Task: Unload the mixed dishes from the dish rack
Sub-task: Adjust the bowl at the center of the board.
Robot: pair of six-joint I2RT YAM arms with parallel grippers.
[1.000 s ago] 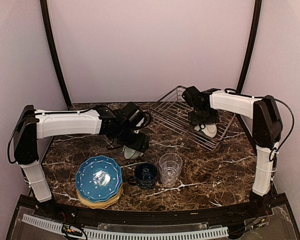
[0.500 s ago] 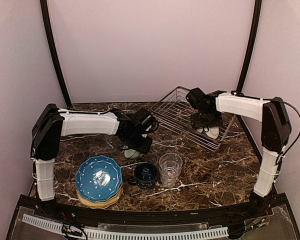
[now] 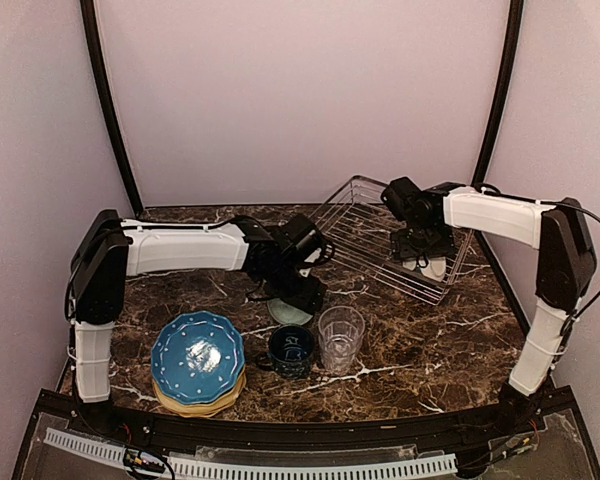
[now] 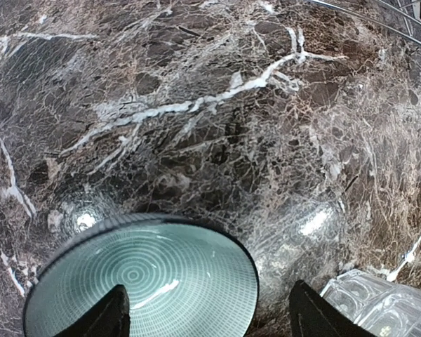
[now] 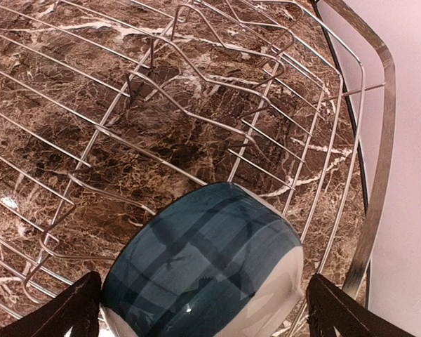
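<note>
My left gripper [image 3: 302, 296] [image 4: 210, 317] hangs open over a bowl [image 3: 290, 313] [image 4: 140, 281] with a pale teal ringed inside, upright on the marble; one finger is above the bowl's inside, the other well clear of its rim. In the dish rack [image 3: 355, 215] [image 5: 379, 140] at the back right lies a blue-and-white bowl [image 3: 430, 266] [image 5: 210, 274], bottom up. My right gripper [image 3: 420, 250] [image 5: 207, 312] is open, one finger on each side of that bowl. A stack of scalloped plates [image 3: 197, 357], blue dotted on top, a navy mug [image 3: 292, 350] and a clear tumbler [image 3: 340, 338] [image 4: 379, 309] stand at the front.
The tumbler stands just to the right of the left gripper's bowl, the mug just in front of it. The rack's raised wire dividers [image 5: 196, 63] rise beyond the right gripper. A black frame post [image 3: 495, 95] stands behind the rack.
The left arm has reached to the right, and the teal bowl under it now sits further right, close to the tumbler. The right gripper has shifted slightly right over the rack's bowl.
</note>
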